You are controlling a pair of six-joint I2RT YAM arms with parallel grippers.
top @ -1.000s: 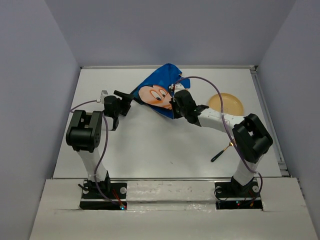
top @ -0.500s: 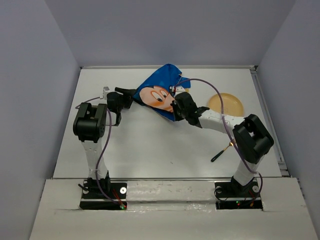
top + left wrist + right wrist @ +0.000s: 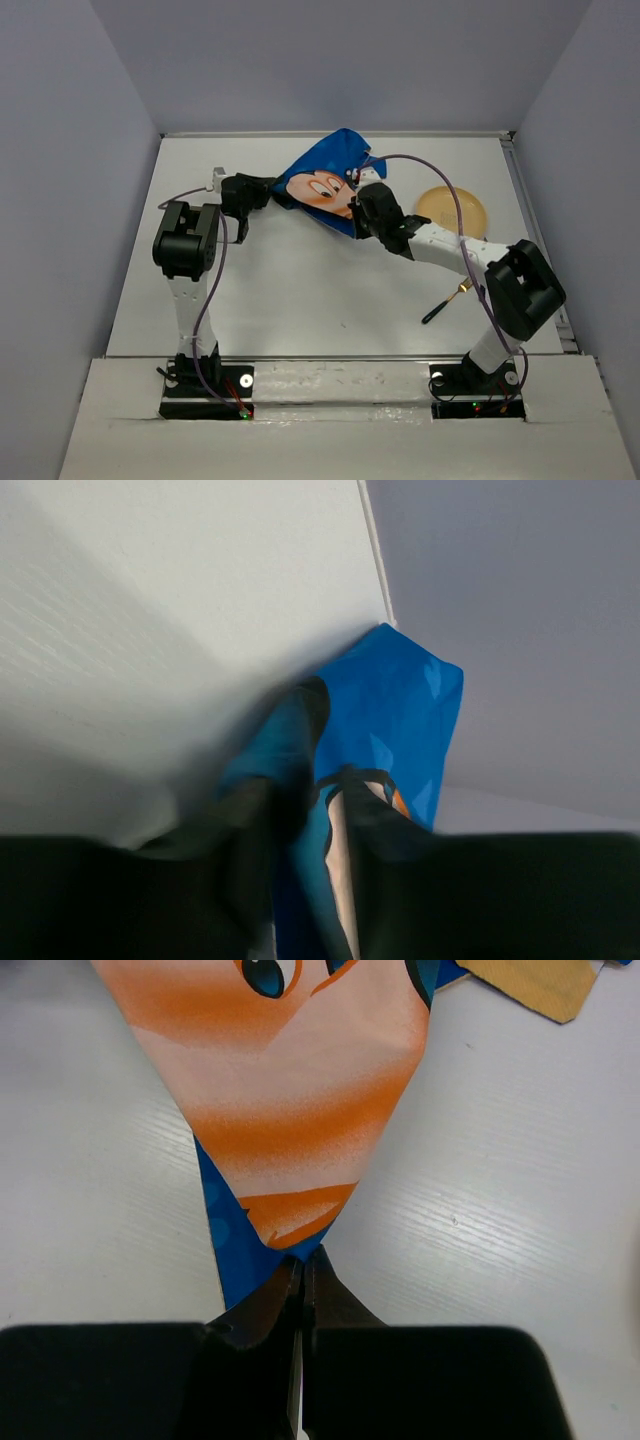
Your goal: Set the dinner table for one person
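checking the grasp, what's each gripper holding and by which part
Both are at the blue Mickey placemat: the left gripper is still closing on its left edge, the right gripper pinches its near corner.

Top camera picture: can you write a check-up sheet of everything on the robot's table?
Surface: white table, plain and matte.
Job's things: blue Mickey cloth, crumpled, stretched between both tools; yellow plate at the right; dark-handled utensil near the right arm.
Clutter: nothing seen.
Grippers: left tool is closing on the cloth's left edge; right tool is shut on its lower corner.
Cables: purple cables, one looping along each arm.
Surroundings: grey walls on three sides.
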